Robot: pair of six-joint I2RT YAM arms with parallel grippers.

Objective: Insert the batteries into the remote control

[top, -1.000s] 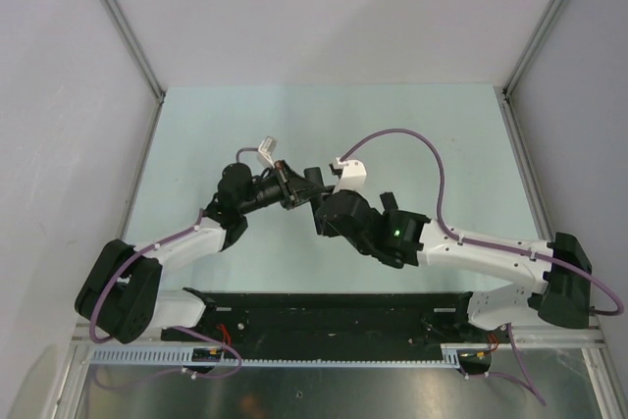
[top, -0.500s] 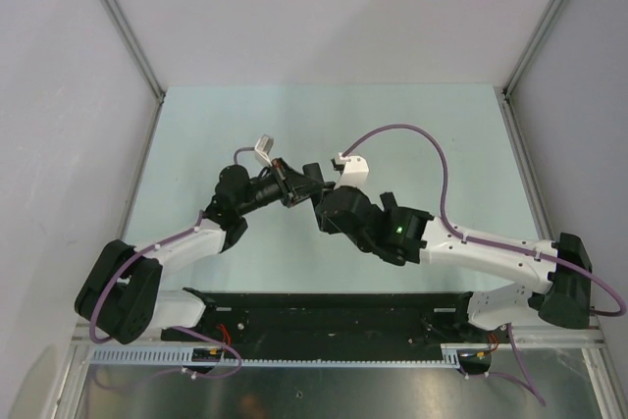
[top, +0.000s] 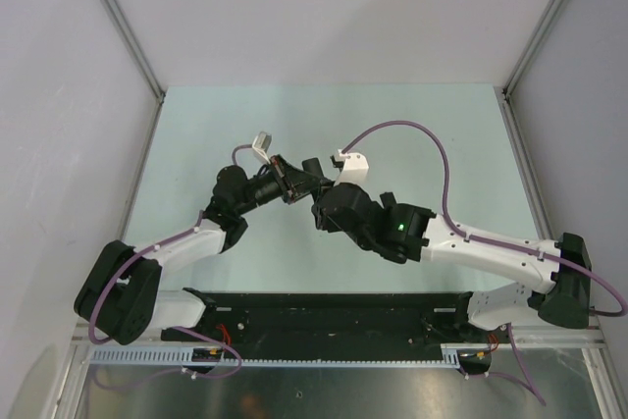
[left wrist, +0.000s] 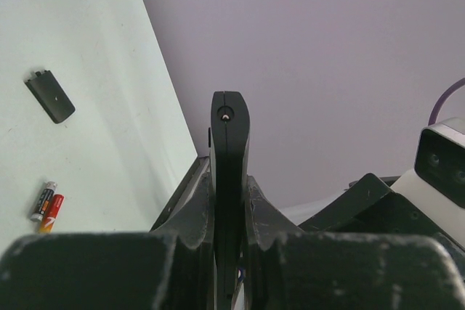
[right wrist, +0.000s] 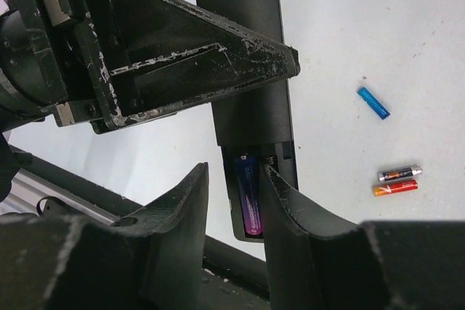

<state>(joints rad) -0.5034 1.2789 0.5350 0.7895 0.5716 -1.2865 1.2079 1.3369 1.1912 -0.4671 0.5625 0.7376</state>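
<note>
My left gripper (left wrist: 229,183) is shut on the remote control (left wrist: 229,132), a slim black bar seen edge-on and held up off the table. In the right wrist view the remote (right wrist: 247,70) shows its open battery bay with a blue-purple battery (right wrist: 248,197) lying in it. My right gripper (right wrist: 234,173) is open, its fingers either side of that bay end; the right finger (right wrist: 290,208) is against the battery's side. A blue battery (right wrist: 373,102) and a red-orange battery (right wrist: 395,189) lie loose on the table. In the top view both grippers meet at mid-table (top: 306,182).
A black-and-orange battery (right wrist: 399,173) lies beside the red-orange one; the pair also shows in the left wrist view (left wrist: 46,206). A small black battery cover (left wrist: 49,96) lies on the pale green table (top: 442,134). Grey walls enclose the table.
Both grippers have risen slightly, staying together. The right gripper has opened at the remote's end.
</note>
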